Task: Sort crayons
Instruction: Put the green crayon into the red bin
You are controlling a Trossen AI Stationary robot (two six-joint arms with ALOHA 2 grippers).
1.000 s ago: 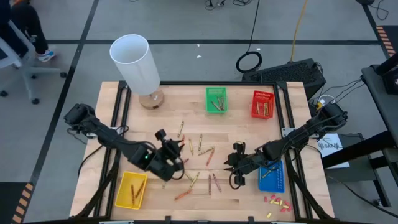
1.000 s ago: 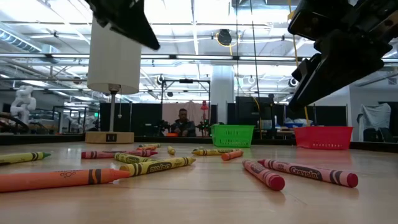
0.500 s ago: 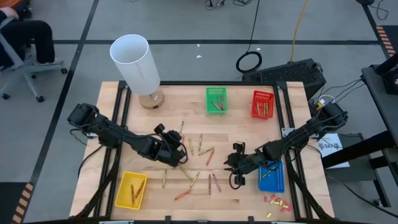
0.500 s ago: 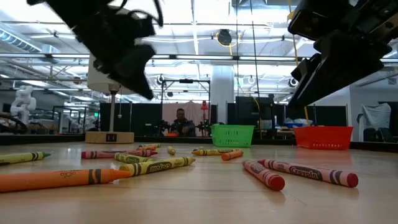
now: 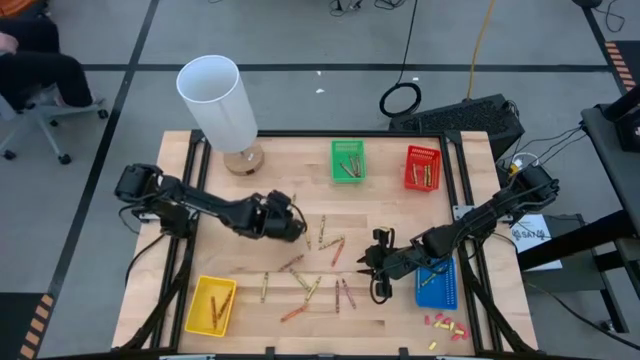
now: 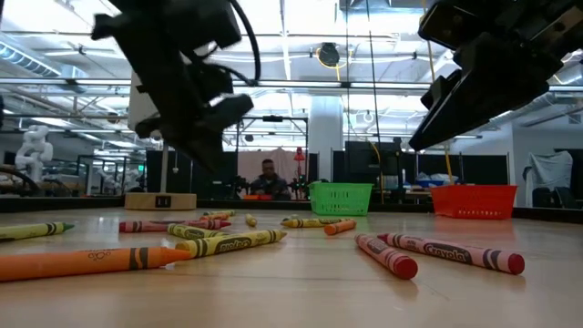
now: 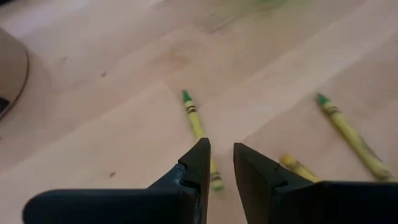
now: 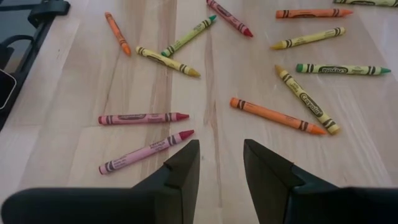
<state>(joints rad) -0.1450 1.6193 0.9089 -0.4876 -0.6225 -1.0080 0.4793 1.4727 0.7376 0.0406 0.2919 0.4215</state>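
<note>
High view: the crayons [image 5: 318, 262] lie scattered mid-table with bare wood toward the edges, the left gripper [image 5: 300, 226] over their far-left fringe and the right gripper [image 5: 372, 272] near the blue basket [image 5: 437, 284]; both wrist views show empty fingers slightly apart.

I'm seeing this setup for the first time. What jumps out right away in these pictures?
Thin red, orange and yellow crayons lie scattered across the middle of the pale wooden table, with the left gripper poised over them, empty, jaws slightly apart. A tall white cylindrical lamp stands at the far left corner. Small green, red, blue and yellow plastic baskets ring the table.
</note>
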